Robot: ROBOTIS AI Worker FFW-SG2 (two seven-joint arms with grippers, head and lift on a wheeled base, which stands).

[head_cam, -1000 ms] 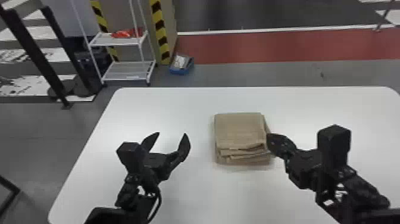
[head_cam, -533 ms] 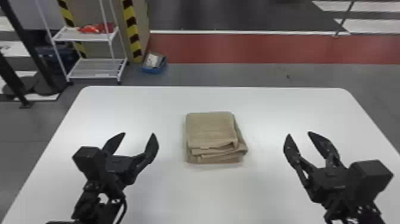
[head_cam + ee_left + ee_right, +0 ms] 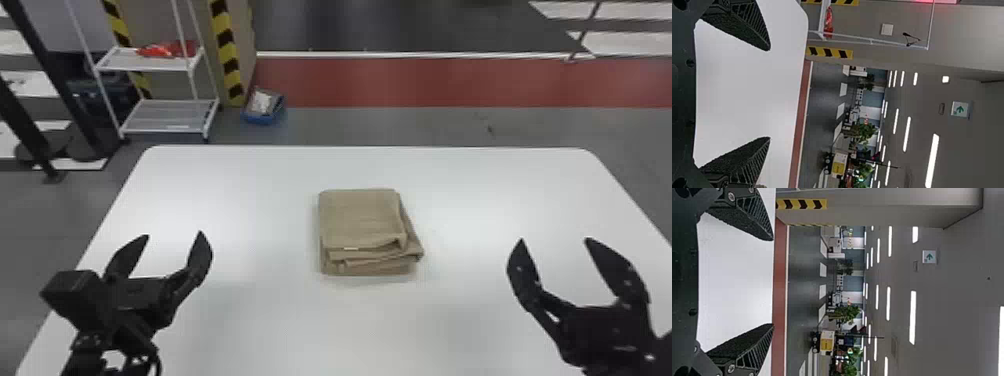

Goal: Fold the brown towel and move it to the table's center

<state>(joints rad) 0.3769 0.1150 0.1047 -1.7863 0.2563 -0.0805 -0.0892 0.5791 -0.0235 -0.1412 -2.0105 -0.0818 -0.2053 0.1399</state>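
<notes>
Left tool and right tool both stand wide open and empty, on either side of the brown towel near the middle of the counter; with the job seemingly done, draw them straight back, well clear of its layers. Folded into a squarish stack, it lies flat, near edges uneven, lower layers jutting towards the right tool.
</notes>
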